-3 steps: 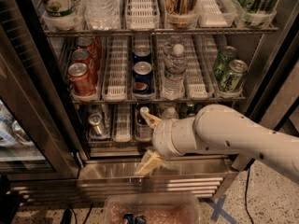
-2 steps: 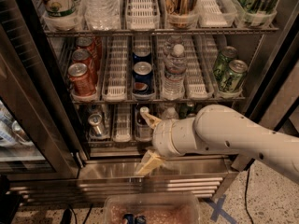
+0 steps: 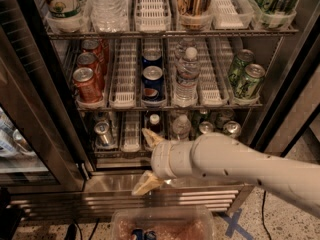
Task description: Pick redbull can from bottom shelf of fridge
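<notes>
The fridge (image 3: 35,109) stands open in front of me. Its bottom shelf (image 3: 131,146) holds a slim silver redbull can (image 3: 103,132) in the left lane. More silver can tops (image 3: 231,128) stand at the right. My gripper (image 3: 146,160) hangs in front of the shelf's front edge, just right of the left can and apart from it. Its two tan fingers (image 3: 144,184) are spread wide, one above the other, with nothing between them. The white arm hides the lower middle of the shelf.
A small dark bottle (image 3: 154,122) and a water bottle (image 3: 181,126) stand behind the gripper. Red cola cans (image 3: 86,83), blue cans (image 3: 151,80) and green cans (image 3: 247,79) fill the rack above. The steel base grille (image 3: 125,202) and a clear bin (image 3: 162,225) lie below.
The gripper has shifted slightly left and down, still open. The cans and bottles have not moved.
</notes>
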### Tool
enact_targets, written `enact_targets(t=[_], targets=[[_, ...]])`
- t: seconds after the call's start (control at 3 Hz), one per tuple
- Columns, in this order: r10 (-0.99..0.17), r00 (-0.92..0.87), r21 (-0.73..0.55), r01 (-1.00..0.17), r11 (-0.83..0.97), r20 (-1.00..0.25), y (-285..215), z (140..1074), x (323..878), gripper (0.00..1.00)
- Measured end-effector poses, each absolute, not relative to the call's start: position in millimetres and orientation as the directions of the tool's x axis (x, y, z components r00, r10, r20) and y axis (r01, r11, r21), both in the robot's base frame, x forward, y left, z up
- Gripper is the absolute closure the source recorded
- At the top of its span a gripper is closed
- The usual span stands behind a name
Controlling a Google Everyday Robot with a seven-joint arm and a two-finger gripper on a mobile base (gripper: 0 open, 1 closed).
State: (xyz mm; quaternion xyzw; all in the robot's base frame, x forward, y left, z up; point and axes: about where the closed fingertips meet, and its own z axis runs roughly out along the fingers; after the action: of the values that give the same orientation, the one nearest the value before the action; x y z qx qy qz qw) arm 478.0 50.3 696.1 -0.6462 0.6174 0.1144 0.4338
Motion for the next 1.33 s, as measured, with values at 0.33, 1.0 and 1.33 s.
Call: enact_targets(t=[0.33,1.0,1.33], targets=[[-0.711,0.204,-0.441,-0.882,0.164,-0.673,69,665,483,0.0],[-0.694,0.211,-0.504,-0.827,0.25,-0.689,110,639,507,0.0],[-0.674,0.209,-0.516,-0.806,0.292,-0.708,114,632,509,0.0]])
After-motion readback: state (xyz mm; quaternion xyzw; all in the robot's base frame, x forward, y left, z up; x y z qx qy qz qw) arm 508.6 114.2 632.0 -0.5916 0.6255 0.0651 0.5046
